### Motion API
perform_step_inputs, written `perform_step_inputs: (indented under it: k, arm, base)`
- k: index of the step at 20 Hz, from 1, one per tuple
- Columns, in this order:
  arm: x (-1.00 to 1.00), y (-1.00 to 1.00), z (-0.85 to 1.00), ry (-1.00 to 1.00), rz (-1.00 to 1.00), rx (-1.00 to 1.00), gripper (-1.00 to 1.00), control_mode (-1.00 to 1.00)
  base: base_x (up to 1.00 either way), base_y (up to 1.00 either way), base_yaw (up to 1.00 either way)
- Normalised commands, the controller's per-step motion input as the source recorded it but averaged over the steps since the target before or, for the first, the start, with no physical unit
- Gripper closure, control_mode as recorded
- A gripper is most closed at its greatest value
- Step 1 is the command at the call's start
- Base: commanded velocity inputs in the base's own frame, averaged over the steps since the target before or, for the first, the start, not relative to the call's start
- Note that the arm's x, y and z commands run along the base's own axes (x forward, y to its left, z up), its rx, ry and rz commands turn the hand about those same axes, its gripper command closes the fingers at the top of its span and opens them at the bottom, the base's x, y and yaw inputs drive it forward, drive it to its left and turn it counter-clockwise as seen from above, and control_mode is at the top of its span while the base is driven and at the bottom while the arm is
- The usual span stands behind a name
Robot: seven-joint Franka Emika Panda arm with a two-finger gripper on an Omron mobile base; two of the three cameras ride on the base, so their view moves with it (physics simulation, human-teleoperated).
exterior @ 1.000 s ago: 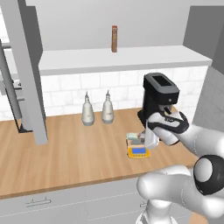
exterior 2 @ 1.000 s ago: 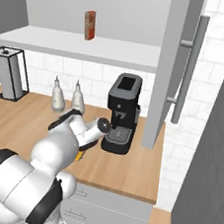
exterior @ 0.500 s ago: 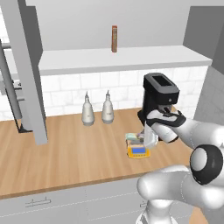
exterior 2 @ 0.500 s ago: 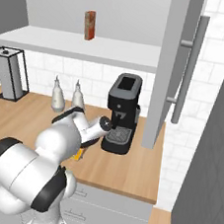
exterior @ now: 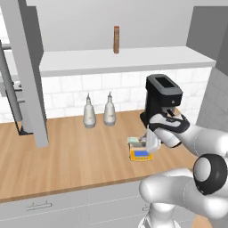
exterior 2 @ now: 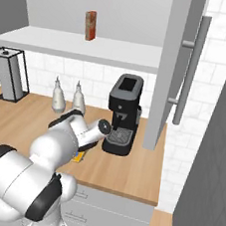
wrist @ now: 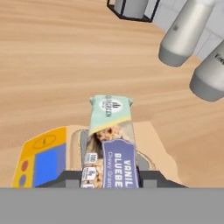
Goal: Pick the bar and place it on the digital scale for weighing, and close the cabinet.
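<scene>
Two fingers of my gripper (wrist: 110, 179) pinch the bar (wrist: 109, 142), which sticks out straight ahead of the hand, over the digital scale (wrist: 43, 159); two grey bottles (wrist: 188, 33) sit farther ahead.

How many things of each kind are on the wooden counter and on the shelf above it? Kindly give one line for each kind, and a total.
Bottles: 2
Coffee machine: 1
Scale: 1
Bar, in the gripper over the scale: 1
Wire stand: 1
Box on the shelf: 1
Total: 7
</scene>
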Motion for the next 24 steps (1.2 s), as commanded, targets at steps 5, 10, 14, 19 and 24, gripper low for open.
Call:
perform_step_inputs:
  k: [5, 10, 14, 19, 24]
  arm:
    - [0.02, 0.00, 0.00, 0.00, 0.00, 0.00, -1.00, -1.00]
    - [-0.17, 0.00, 0.00, 0.00, 0.00, 0.00, -1.00, -1.00]
    - [-0.13, 0.00, 0.21, -0.16, 0.00, 0.00, -1.00, -1.00]
    - [-0.46, 0.02, 0.67, -0.40, 0.00, 0.00, -1.00, -1.00]
    - [-0.50, 0.45, 0.63, -0.49, -0.01, -0.01, -1.00, -1.00]
  base:
    - [0.00, 0.00, 0.00]
    - [0.00, 0.00, 0.00]
    - [0.00, 0.00, 0.00]
    - [0.00, 0.00, 0.00]
    - [0.00, 0.00, 0.00]
